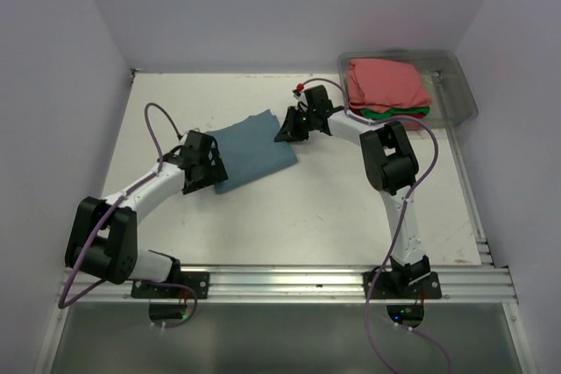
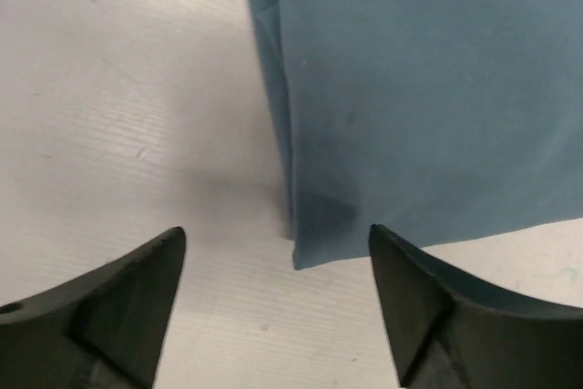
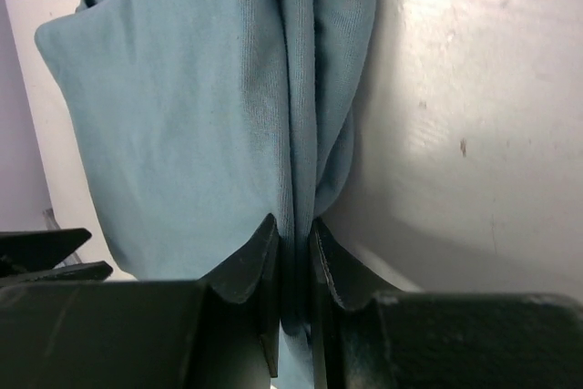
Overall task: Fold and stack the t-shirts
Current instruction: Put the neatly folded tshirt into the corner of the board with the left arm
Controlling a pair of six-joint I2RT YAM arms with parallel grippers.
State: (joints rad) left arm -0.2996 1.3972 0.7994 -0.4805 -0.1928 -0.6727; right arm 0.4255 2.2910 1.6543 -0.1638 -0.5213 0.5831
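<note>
Logged by me: blue t-shirt [image 1: 254, 151], folded, flat on the table [image 1: 289, 216]. My right gripper [image 3: 293, 243] clamped its right edge. My left gripper [image 2: 276, 236] was spread wide at its near-left corner. Right of it, beyond my right arm, a clear bin [image 1: 458, 85] held the pink shirt [image 1: 386, 83] stacked on the green shirt [image 1: 401, 113].

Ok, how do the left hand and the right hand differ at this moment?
The left hand is open, fingers wide apart; the right hand is shut. The left hand grips nothing, a flat corner of the blue t-shirt lying between its fingers; the right hand pinches a bunched fold of it. The left hand sits at the shirt's near-left end, the right hand at the middle of its right edge. Both are at the same shirt.
</note>
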